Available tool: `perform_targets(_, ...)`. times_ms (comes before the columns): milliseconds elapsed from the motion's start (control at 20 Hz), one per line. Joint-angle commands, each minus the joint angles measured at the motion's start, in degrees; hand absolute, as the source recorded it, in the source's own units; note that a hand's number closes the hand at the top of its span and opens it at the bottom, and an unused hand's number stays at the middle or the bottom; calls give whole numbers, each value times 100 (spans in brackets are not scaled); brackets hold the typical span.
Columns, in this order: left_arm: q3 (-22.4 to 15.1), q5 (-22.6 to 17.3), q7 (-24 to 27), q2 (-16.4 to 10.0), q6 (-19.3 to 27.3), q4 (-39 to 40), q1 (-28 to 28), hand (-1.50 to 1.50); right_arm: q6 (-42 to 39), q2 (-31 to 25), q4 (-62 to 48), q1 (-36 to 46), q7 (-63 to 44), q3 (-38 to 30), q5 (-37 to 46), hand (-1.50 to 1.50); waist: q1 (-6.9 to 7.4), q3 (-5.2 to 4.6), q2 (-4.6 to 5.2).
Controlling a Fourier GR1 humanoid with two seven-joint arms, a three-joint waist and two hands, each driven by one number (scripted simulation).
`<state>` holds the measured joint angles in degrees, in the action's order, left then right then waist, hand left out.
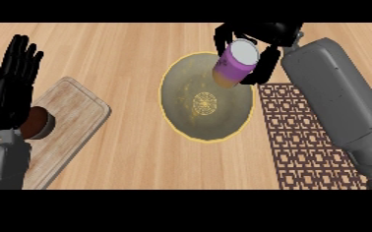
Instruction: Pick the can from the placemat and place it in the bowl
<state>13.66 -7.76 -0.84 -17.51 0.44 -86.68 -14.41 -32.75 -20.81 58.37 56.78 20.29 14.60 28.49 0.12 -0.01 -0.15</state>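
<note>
While my right hand [270,32] curls round the purple white-lidded cylindrical can [236,63], I log it: off the brown lattice-patterned placemat [298,128], tilted above the round olive gold-rimmed bowl [187,103]; release outstanding. Left hand [18,73] open, left edge.

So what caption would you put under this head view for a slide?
Right hand holds the purple can tilted over the bowl, placemat alongside; left hand rests open.

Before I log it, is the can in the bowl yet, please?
Not yet: the right hand holds the can, tilted, at the far rim of the bowl.
</note>
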Motion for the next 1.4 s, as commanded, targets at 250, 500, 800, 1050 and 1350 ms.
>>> perform_targets(250,25,20,341,95,-68,236,20,0,510,1075,-565,-505,-983,-21,295,-150,27,-1,31)
perform_targets(500,-73,34,-93,53,5,77,-285,0,364,1409,-853,-779,-604,-553,-400,-150,29,4,32)
perform_targets(800,105,-157,-61,-136,-286,-190,195,0,1188,1498,-1010,-453,-423,-1570,-915,-150,111,5,27)
perform_targets(1050,-36,116,261,109,-36,212,-17,0,1266,930,-1862,25,-385,-2355,-1246,-150,104,2,70)
perform_targets(1350,-110,52,16,195,47,25,-262,0,727,-177,-3163,520,-28,-3099,-1622,-150,265,10,132)
